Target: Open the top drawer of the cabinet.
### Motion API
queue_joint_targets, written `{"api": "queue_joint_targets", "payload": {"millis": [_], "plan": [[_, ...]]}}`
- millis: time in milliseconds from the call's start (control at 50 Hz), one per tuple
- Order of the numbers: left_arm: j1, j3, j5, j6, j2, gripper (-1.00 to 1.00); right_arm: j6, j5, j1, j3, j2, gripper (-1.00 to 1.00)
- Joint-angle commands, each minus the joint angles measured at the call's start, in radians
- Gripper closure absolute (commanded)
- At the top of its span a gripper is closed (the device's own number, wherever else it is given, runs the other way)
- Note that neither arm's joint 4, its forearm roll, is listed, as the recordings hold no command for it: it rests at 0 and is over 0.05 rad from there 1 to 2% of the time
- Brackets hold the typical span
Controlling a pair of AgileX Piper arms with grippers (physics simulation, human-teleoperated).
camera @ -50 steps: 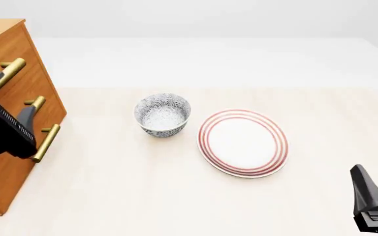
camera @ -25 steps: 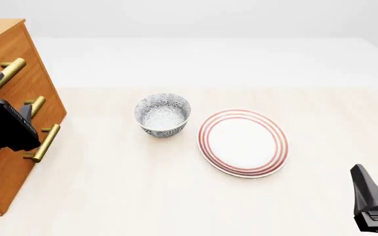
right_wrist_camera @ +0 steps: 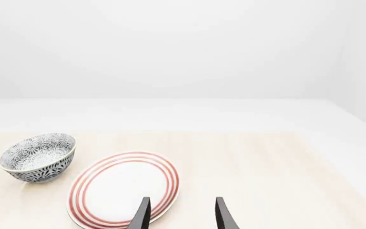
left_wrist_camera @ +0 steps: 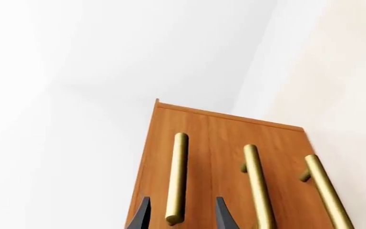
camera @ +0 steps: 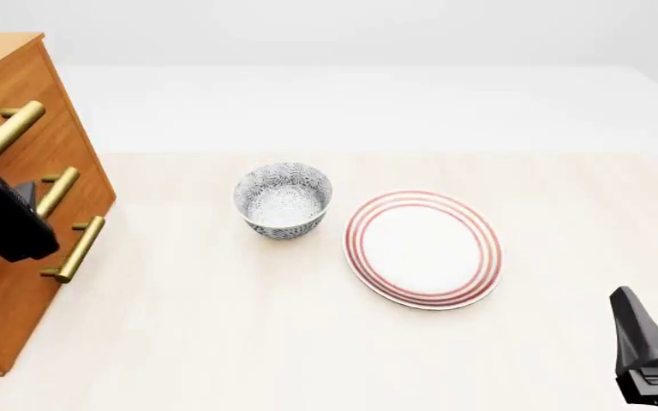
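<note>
Tabletop [camera: 249, 325]: bowl [camera: 284, 200] holds nothing; both arms' jaws open, left astride top drawer [left_wrist_camera: 177, 183] handle.

Pale wood-grain bench [camera: 306, 342]. Cabinet [camera: 9, 282] stands on it at the left edge; patterned grey-white bowl [camera: 284, 199] near centre, upright. Red-ringed white plate [camera: 423, 248] lies flat just beside the bowl to its right, not touching it.

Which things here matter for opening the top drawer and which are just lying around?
For the job: cabinet, top drawer, its brass handle, left gripper.
Lying about: patterned bowl, red-ringed plate, idle right gripper.
</note>
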Motion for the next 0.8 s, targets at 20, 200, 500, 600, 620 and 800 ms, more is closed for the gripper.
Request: {"api": "queue_joint_targets", "payload": {"millis": [20, 200, 500, 600, 620, 800], "plan": [[0.047, 0.003, -0.02, -0.027, 0.031, -1.0, 0.0, -0.001, 0.0, 0.001, -0.001, -1.0], [0.06, -0.026, 0.005, -0.028, 0.028, -1.0, 0.0, -0.003, 0.0, 0.002, 0.001, -1.0], [0.079, -0.074, -0.006, -0.029, 0.103, -1.0, 0.0, -0.005, 0.0, 0.001, 0.003, -1.0], [0.087, -0.076, -0.025, -0.023, 0.134, -1.0, 0.0, -0.003, 0.0, 0.001, 0.001, -1.0], [0.087, -0.076, -0.027, -0.023, 0.137, -1.0, 0.0, -0.002, 0.0, 0.001, 0.001, -1.0], [0.089, -0.087, -0.03, -0.027, 0.147, -1.0, -0.001, -0.001, 0.0, 0.003, -0.002, -1.0]]}}
